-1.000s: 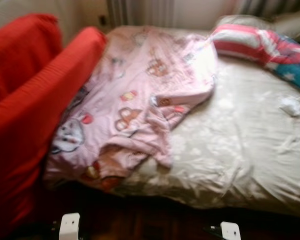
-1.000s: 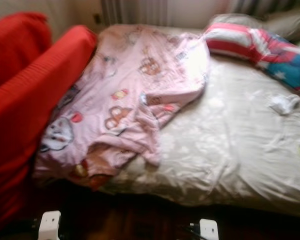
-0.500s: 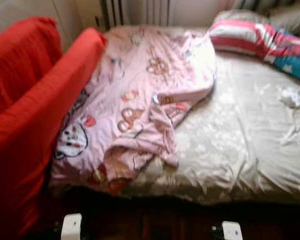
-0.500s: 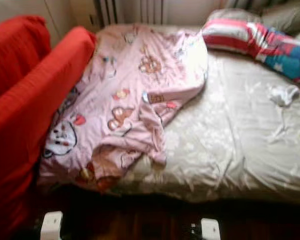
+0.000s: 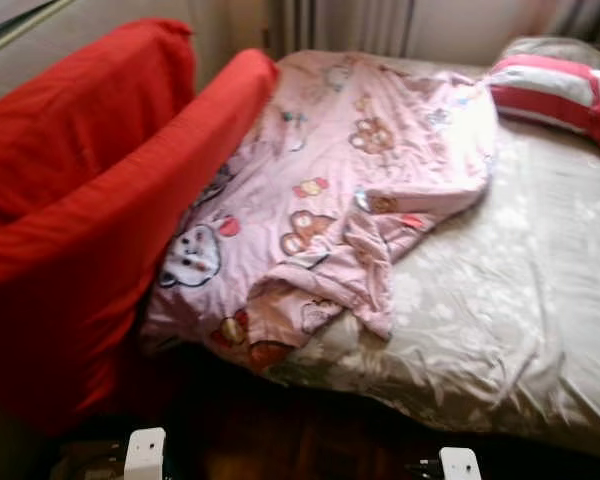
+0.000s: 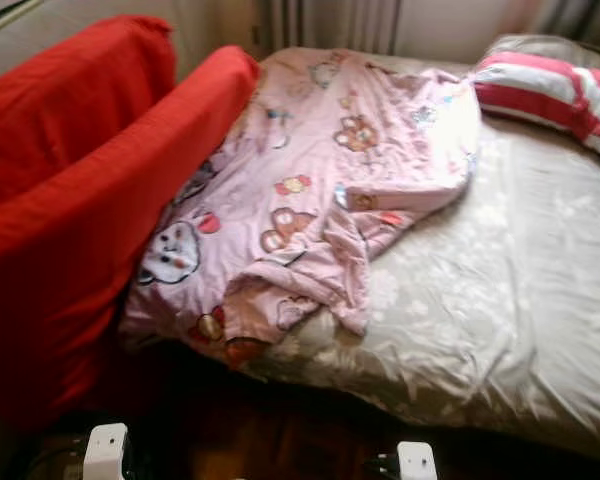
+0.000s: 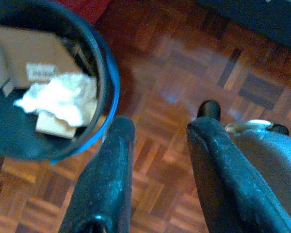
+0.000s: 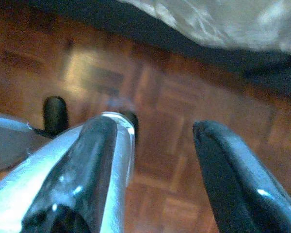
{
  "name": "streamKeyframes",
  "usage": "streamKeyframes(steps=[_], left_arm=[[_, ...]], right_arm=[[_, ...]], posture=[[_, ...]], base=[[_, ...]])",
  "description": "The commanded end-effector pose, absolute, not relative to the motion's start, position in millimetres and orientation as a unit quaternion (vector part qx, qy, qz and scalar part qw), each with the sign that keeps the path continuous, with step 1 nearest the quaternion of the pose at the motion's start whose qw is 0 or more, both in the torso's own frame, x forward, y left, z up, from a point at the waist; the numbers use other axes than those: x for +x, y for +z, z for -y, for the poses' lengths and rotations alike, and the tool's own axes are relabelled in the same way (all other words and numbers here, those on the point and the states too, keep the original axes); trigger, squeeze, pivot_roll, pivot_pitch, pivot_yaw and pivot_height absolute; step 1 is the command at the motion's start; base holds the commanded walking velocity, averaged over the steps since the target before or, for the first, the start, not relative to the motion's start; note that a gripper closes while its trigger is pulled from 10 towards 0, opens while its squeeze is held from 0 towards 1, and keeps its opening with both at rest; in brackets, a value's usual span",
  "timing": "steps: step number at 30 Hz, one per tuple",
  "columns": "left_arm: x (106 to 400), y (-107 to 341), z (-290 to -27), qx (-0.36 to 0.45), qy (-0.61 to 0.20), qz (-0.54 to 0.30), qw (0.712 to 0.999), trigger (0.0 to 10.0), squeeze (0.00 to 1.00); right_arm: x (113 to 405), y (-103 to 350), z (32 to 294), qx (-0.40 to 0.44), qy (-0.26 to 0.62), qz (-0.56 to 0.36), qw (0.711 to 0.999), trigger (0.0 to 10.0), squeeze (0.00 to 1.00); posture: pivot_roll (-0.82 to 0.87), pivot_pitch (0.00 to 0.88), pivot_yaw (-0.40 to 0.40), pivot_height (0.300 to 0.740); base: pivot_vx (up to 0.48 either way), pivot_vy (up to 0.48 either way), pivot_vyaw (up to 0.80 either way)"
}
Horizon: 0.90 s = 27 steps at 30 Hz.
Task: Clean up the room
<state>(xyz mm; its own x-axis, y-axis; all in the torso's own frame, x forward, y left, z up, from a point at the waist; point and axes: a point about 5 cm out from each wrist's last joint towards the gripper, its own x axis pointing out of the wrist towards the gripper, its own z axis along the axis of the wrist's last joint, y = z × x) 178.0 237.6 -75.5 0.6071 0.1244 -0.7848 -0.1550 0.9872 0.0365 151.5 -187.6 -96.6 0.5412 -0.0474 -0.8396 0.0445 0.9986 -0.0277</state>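
Observation:
A crumpled pink blanket point(image 5: 350, 190) with cartoon animals lies across the left half of a bed with a beige sheet point(image 5: 520, 300). One corner hangs over the bed's near edge. A red-and-white striped pillow point(image 5: 555, 90) rests at the far right. My left gripper point(image 7: 162, 128) hangs open over the parquet floor, next to a dark blue bin point(image 7: 106, 73) holding crumpled white paper point(image 7: 58, 99) and cardboard. My right gripper point(image 8: 157, 128) hangs open above the parquet near the bed's edge point(image 8: 208, 24). Nothing is between either pair of fingers.
A folded red mattress point(image 5: 90, 220) stands on edge at the left, pressed against the bed and the blanket. Curtains line the far wall. Dark parquet floor point(image 5: 300, 450) runs between me and the bed.
The camera has swung left, so the mattress takes up more of the picture and the bed's right side has slid out. The blanket and pillow themselves have not moved.

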Motion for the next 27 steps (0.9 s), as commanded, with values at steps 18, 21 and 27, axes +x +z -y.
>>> streamKeyframes(steps=[18, 21, 27], left_arm=[[171.8, -79.5, -233.3, -0.028, 0.07, -0.445, 0.892, 10.0, 0.0], [171.5, -79.7, -233.1, -0.028, 0.07, -0.446, 0.892, 10.0, 0.0], [171.0, -80.0, -232.8, -0.029, 0.069, -0.447, 0.892, 10.0, 0.0]], right_arm=[[143.1, -99.5, 189.9, 0.007, -0.047, -0.485, 0.873, 10.0, 0.0], [144.8, -98.6, 191.2, 0.009, -0.054, -0.48, 0.875, 10.0, 0.0], [148.8, -96.7, 192.7, 0.006, -0.056, -0.473, 0.879, 10.0, 0.0]], posture=[[-0.05, 0.143, 0.03, 0.74], [-0.05, 0.146, 0.029, 0.74], [-0.05, 0.144, 0.029, 0.74]], base=[[0.0, 0.0, 0.15], [0.085, 0.0, 0.0], [0.277, 0.0, 0.0]])
